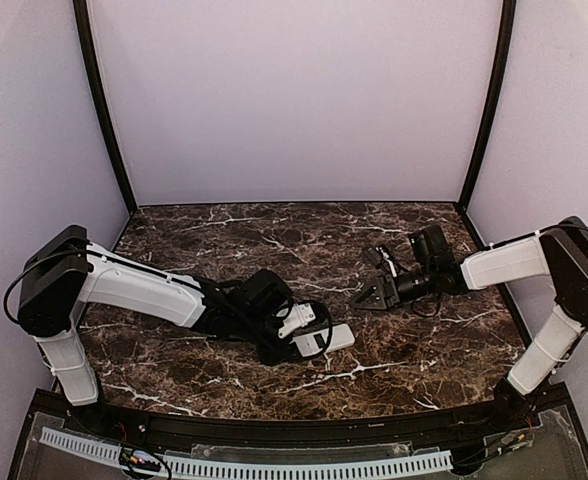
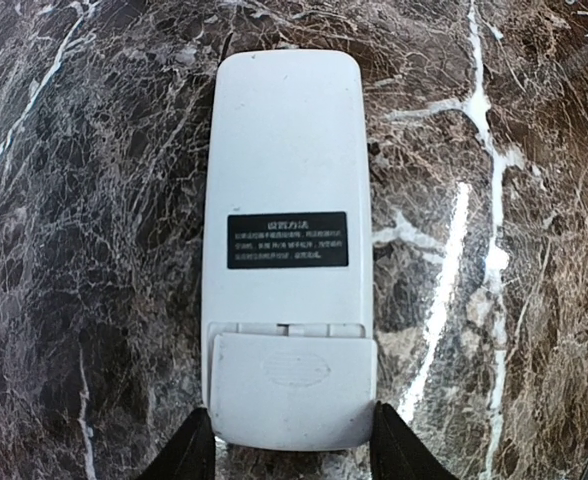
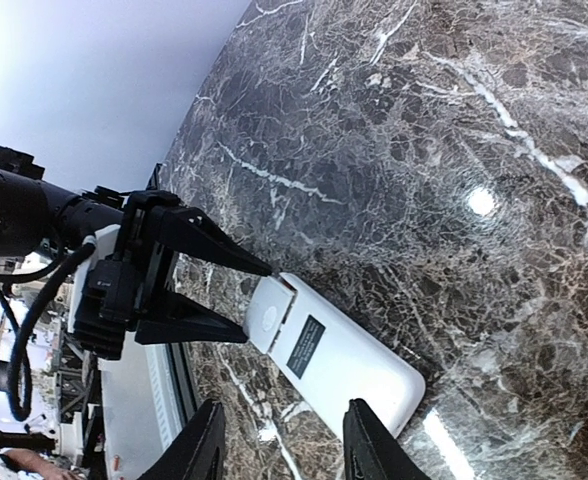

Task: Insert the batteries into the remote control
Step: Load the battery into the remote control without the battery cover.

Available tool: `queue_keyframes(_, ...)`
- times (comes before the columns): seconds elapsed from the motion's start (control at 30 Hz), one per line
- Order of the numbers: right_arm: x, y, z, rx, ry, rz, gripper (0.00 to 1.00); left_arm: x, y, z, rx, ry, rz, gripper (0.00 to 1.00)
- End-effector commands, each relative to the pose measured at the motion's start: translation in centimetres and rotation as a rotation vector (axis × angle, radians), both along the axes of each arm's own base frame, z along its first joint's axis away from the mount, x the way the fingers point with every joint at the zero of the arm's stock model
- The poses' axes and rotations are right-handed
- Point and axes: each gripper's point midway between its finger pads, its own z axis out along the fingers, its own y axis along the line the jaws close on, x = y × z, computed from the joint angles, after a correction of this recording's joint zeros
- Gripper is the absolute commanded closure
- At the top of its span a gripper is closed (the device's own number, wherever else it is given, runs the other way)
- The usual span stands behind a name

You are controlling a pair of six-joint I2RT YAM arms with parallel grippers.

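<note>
Remote control [image 2: 289, 200]: lies flat on the marble table [image 2: 94, 200], plain white back up, button face down. In the overhead view it sits near the middle of the table, a little toward the near edge, with its long axis running right from the left arm's wrist.

Back of remote: dark label [image 2: 287, 240] with small white print across the middle. Battery cover [image 2: 294, 385] sits loose and askew at the end nearest the left wrist camera, with an oval ribbed patch on it and the seam line visible above it.

Left gripper [image 2: 292, 450]: clamped on the remote at the cover end. One black finger [image 2: 189, 455] is against each long side. The right wrist view confirms this: both tips touch the white edges and the body lies between them.

Right gripper [image 3: 279, 440]: jaws apart, nothing between them but bare marble. It hangs above the table, right of the remote and slightly farther back, tilted toward it but apart from it. Its camera looks down at the remote's free rounded end and the left gripper beyond.

Surroundings: pale walls [image 1: 294, 100] on three sides, with dark corner posts [image 1: 104, 110].
</note>
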Motion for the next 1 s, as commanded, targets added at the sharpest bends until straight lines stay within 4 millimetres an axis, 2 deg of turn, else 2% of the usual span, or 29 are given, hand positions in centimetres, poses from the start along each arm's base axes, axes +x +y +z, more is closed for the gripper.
queue_keyframes(0.0,-0.8,0.8,1.2,0.074,0.018,0.048,0.62,0.7,0.1,0.6,-0.008,-0.001,0.040,0.60)
queue_keyframes(0.13,-1.1,1.3,0.9,0.071,0.023,0.067,0.65,0.7,0.0,0.9,-0.019,-0.002,0.045,0.60)
queue_keyframes(0.7,-1.5,1.8,0.2,0.063,0.036,0.092,0.67,0.5,0.0,2.7,-0.068,-0.010,0.012,0.60)
queue_keyframes(0.97,-1.5,1.9,0.2,0.066,0.041,0.096,0.68,0.3,0.1,2.0,-0.046,-0.006,-0.012,0.60)
